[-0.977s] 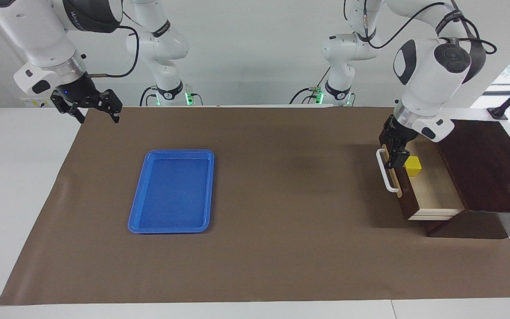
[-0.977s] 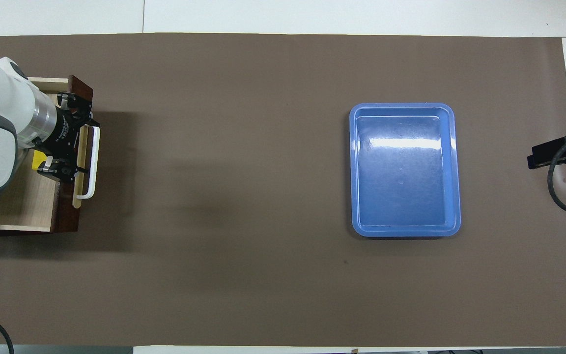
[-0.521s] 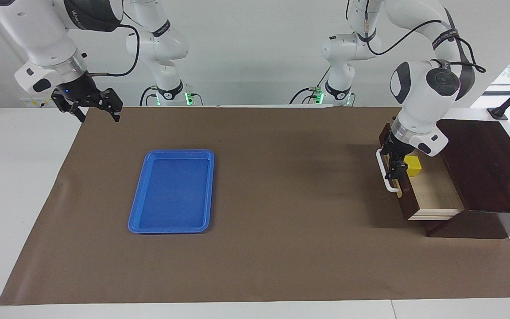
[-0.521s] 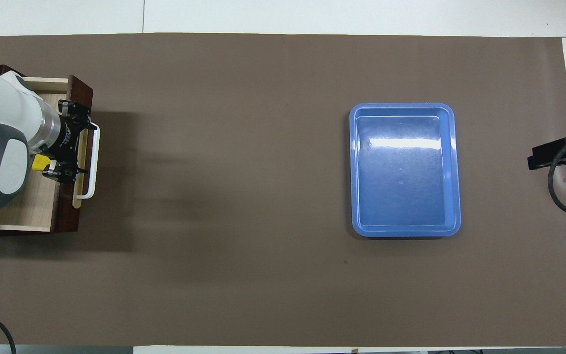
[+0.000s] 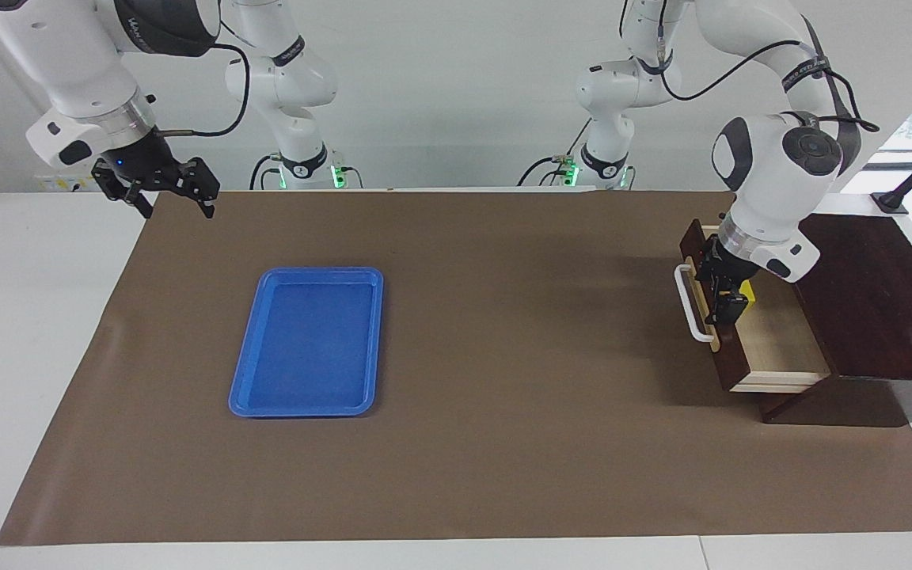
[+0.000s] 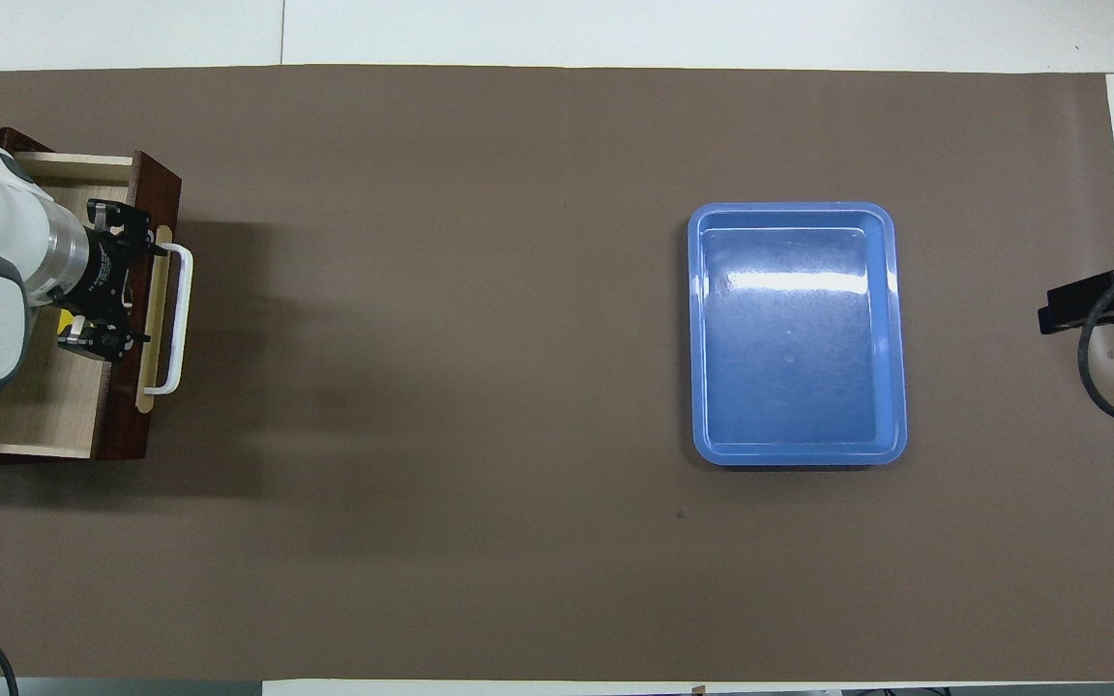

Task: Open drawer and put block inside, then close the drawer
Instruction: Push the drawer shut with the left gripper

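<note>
Block (image 5: pixel 749 291) mostly hidden by left hand (image 5: pixel 721 289).

One drawer (image 5: pixel 773 348), one block (image 5: pixel 747 291), one blue tray (image 5: pixel 309 342). Two arms, two grippers: left gripper (image 5: pixel 723 294), right gripper (image 5: pixel 157 190)

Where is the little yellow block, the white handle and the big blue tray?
Small yellow block (image 5: pixel 749 291), facing view, its visible corner inside the drawer.
White bar handle (image 6: pixel 182 319), overhead view, middle of the bar.
Flat blue plastic tray (image 6: pixel 797 333), overhead view, its bare floor.
</note>
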### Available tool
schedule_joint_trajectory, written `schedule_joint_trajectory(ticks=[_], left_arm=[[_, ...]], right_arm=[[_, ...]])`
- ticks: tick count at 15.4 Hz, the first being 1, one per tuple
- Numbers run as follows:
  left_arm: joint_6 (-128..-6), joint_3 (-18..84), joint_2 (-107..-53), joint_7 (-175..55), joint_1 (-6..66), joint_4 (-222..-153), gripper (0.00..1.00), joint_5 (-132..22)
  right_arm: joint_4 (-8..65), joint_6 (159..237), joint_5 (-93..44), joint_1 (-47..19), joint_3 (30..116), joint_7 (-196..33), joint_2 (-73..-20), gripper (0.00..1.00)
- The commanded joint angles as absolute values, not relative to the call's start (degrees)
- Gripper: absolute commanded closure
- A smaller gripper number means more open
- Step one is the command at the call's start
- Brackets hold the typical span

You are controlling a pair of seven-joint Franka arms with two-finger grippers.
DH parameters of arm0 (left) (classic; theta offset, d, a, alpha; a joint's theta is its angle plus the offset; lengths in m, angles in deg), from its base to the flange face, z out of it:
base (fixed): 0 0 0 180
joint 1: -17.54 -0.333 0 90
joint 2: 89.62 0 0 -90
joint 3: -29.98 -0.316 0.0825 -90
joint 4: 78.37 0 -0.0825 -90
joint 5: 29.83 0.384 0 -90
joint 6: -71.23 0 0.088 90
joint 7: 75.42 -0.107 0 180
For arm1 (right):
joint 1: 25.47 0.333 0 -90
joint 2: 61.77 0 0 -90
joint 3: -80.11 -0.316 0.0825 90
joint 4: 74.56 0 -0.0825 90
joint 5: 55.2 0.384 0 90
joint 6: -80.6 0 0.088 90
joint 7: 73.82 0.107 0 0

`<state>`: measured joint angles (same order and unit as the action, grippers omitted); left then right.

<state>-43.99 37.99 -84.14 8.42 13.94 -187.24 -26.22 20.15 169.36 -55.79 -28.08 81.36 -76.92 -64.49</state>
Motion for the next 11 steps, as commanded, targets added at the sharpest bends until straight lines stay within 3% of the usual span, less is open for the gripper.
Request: schedule_joint_trajectory(ticks=[1, 11], left_arm=[[-46.46, 37.89, -85.06, 3.34, 10.52, -188.76, 0.0, -25.35], [-48.3, 37.72, -84.7, -4.13, 2.96, -187.8, 0.0, -23.24]], right_arm=[[22.03, 170.69, -56.87, -28.28, 80.81, -75.49, -65.99, 0.0], [21.95, 170.69, -56.87, -28.28, 80.73, -75.49, -65.99, 0.0]])
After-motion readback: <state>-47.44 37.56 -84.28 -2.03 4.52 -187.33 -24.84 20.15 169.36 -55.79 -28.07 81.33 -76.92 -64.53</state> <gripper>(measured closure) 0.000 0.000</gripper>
